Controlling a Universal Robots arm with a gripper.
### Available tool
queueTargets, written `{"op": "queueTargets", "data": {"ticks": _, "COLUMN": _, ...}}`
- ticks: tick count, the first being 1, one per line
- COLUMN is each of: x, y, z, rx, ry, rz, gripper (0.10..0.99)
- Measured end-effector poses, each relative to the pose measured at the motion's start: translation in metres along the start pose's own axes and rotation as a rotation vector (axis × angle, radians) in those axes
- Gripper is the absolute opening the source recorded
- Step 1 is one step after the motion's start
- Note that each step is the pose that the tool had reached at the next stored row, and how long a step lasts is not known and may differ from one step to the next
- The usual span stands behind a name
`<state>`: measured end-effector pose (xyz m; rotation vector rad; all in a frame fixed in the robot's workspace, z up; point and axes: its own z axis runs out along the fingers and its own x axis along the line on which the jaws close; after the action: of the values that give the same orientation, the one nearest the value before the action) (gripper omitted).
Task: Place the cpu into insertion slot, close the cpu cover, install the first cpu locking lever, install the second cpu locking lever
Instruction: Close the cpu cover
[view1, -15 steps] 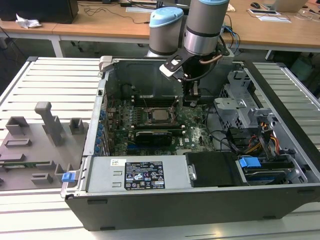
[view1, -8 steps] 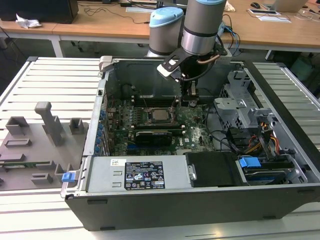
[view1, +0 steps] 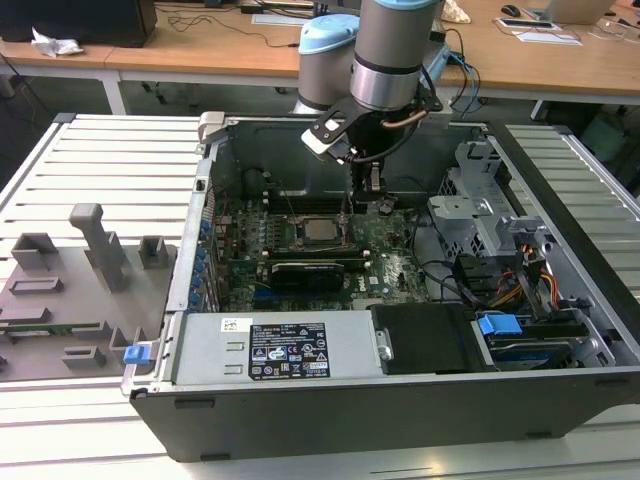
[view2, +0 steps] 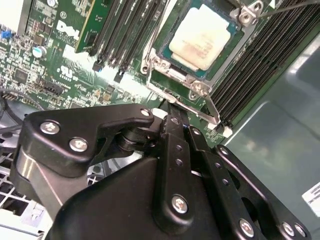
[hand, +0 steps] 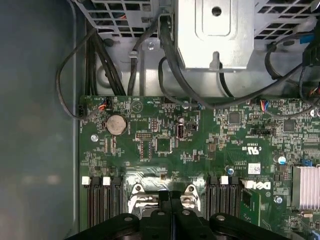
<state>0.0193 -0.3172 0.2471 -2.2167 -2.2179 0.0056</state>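
Note:
The cpu (view2: 202, 37), a pale silvery square, lies flat in the insertion slot on the green motherboard and also shows in the exterior view (view1: 320, 231). The cpu cover (view2: 161, 62), a thin metal frame, is down around the chip, which shows through its window. One thin locking lever (view2: 206, 107) runs along the socket's edge right at my fingertips; another thin rod (view2: 290, 6) crosses the far corner. My gripper (view2: 170, 114) (hand: 171, 196) (view1: 366, 195) hovers just beside the socket. Its black fingers are pressed together, shut, with nothing visibly held.
Long black memory slots (view2: 120, 35) (view2: 272, 55) flank the socket. A metal drive cage (view1: 480, 200) with cables stands at the exterior view's right, and the power supply (view1: 290, 350) sits at the front. Grey fixtures (view1: 80, 280) lie on the slatted table outside the case.

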Motion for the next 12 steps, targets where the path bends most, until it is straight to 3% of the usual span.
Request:
{"op": "queueTargets", "data": {"ticks": 9, "x": 0.0000, "y": -0.0132, "z": 0.0022, "rx": 0.000, "ry": 0.0004, "rz": 0.000, "gripper": 0.106}}
{"op": "queueTargets", "data": {"ticks": 12, "x": 0.0000, "y": -0.0180, "z": 0.0078, "rx": 0.000, "ry": 0.0002, "rz": 0.000, "gripper": 0.106}}
